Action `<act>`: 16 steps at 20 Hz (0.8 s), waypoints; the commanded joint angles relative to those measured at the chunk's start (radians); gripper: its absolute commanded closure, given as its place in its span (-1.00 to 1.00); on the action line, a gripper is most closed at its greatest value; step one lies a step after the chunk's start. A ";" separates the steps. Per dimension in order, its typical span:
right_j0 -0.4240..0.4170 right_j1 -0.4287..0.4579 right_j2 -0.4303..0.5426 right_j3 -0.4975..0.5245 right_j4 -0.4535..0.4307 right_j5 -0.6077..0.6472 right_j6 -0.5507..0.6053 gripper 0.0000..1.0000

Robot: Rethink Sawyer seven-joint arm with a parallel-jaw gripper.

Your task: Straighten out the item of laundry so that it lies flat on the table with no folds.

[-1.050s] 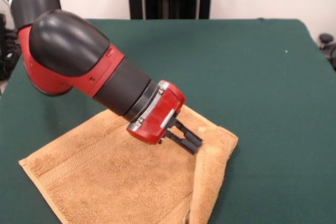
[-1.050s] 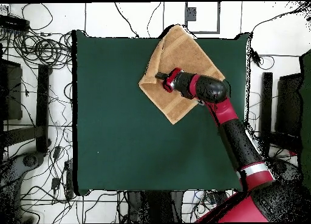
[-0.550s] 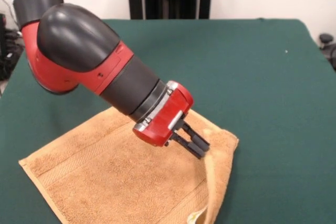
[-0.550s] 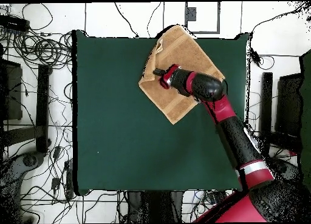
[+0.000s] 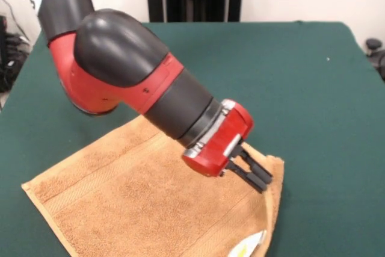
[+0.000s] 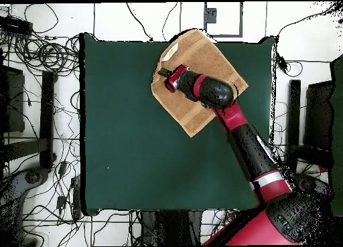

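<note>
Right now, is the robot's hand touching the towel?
Touching: in the front view the hand pinches the towel's raised edge.

A robotics lab is suggested — a green cloth-covered table (image 6: 134, 137) is ringed by tangled black cables (image 6: 47, 57) on a pale tiled floor (image 6: 120, 20), with dark, indistinct equipment stands (image 6: 295, 117) alongside.

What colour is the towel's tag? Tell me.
White with yellow, on the tag, clearest in the front view.
</note>
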 commanded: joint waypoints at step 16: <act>0.028 0.074 0.215 0.049 0.121 -0.190 0.257 1.00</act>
